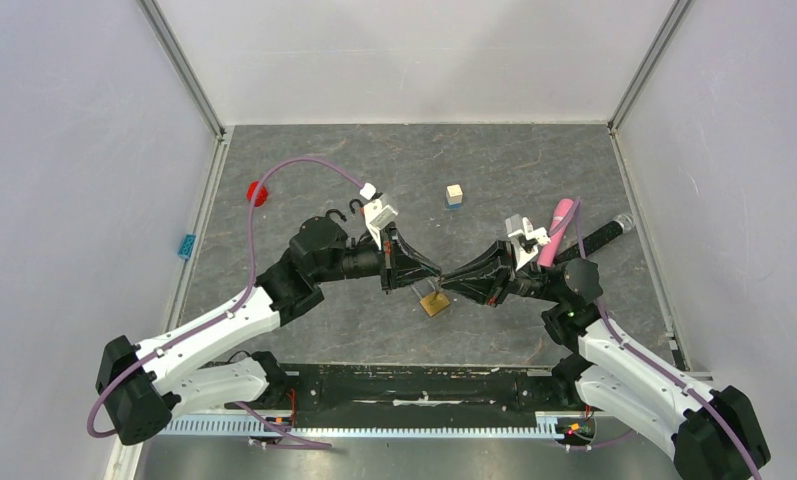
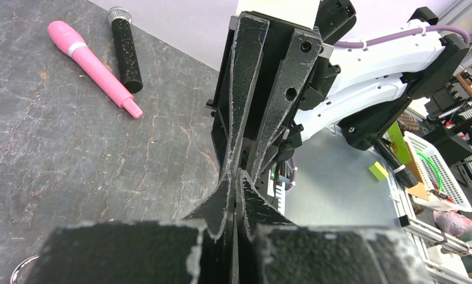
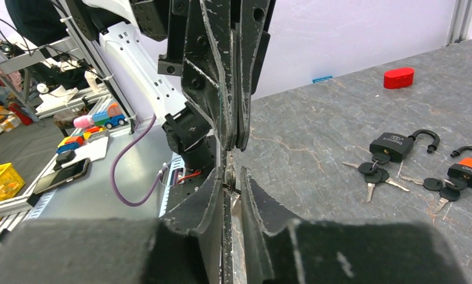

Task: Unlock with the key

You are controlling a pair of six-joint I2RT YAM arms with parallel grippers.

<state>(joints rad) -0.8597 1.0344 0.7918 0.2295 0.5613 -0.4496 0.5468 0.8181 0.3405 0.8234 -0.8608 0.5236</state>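
where both meet over one brass padlock, left hand is closed; right hand unclear

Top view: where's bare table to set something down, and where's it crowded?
Free: the strip along the back wall, behind the cube and red piece; the near strip between the brass padlock and the arm bases. Crowded: centre, where the left hand and right hand meet over that padlock; two padlocks beyond the left arm; mics by the right arm.

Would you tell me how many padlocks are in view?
3: brass padlock at centre; black padlock and orange padlock side by side beyond the left arm.
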